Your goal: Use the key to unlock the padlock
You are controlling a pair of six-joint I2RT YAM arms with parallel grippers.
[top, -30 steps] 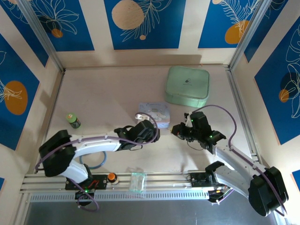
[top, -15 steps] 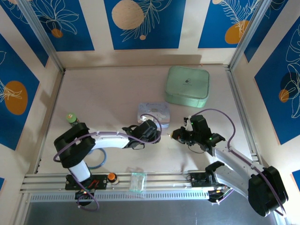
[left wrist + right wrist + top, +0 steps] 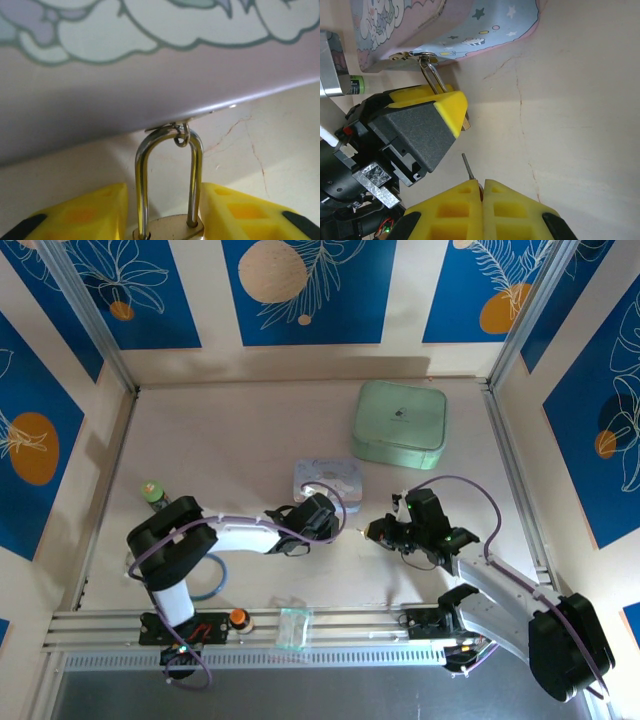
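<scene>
The padlock [image 3: 168,227] is a small brass block with a silver shackle [image 3: 167,150]. The shackle passes through a small ring on the edge of the pale blue cartoon tin [image 3: 150,60]. My left gripper [image 3: 163,200] is closing on the padlock body, at the tin's [image 3: 328,480] near edge. In the right wrist view the shackle [image 3: 434,77] hangs from the tin's clasp, and a brass corner [image 3: 466,121] peeks past the left fingers [image 3: 451,106]. My right gripper [image 3: 483,184] is shut on the key [image 3: 468,167]. The key's thin grey blade points at the padlock from a short gap away.
A mint-green case [image 3: 400,423] lies at the back right. A green-capped bottle [image 3: 155,497] stands at the left. An orange knob [image 3: 238,618], a clear bag [image 3: 293,625] and blue tubing [image 3: 205,585] sit by the near rail.
My right gripper has barely moved with the key. The left arm's elbow has swung right while its gripper stayed at the tin.
</scene>
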